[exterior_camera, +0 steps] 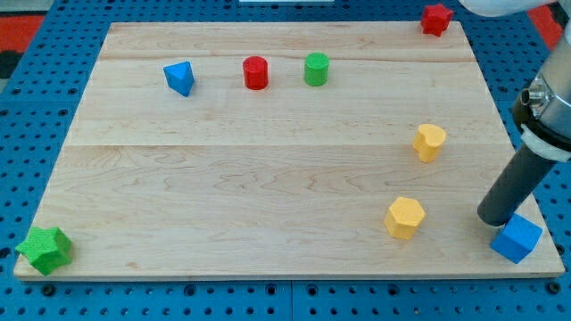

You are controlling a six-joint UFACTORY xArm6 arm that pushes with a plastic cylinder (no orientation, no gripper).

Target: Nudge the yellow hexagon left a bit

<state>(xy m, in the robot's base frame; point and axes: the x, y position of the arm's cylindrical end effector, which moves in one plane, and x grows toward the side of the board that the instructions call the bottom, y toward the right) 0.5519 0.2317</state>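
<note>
The yellow hexagon point(405, 217) is a short six-sided prism, flat face up, with a lighter top and darker orange-yellow side walls. It sits upright on the bench point(268, 178) in the view's lower right area, apart from every other block.

My tip point(492, 218) rests on the bench to the view's right of the yellow hexagon, with a clear gap of bare wood between them. The tip stands just beside the blue cube point(516, 238), at that cube's upper-left corner; I cannot tell whether the two touch. The rig carries no fingers, only the straight dark rod, so there is no spread or pinch state to report.

Block count, by colour:
- Yellow: two. The hexagon, plus a second yellow block point(429, 141) of rounded, irregular outline, above it in the view and well apart.
- Blue: two. The cube at the lower right corner, and a blue wedge-like block point(179, 78) at the upper left.
- Red: two. A red cylinder point(255, 72) near the top, and a red star-like block point(435, 19) at the top right corner.
- Green: two. A green cylinder point(316, 68) just to the view's right of the red cylinder, and a green star point(44, 249) at the lower left corner.

Total: eight blocks.
</note>
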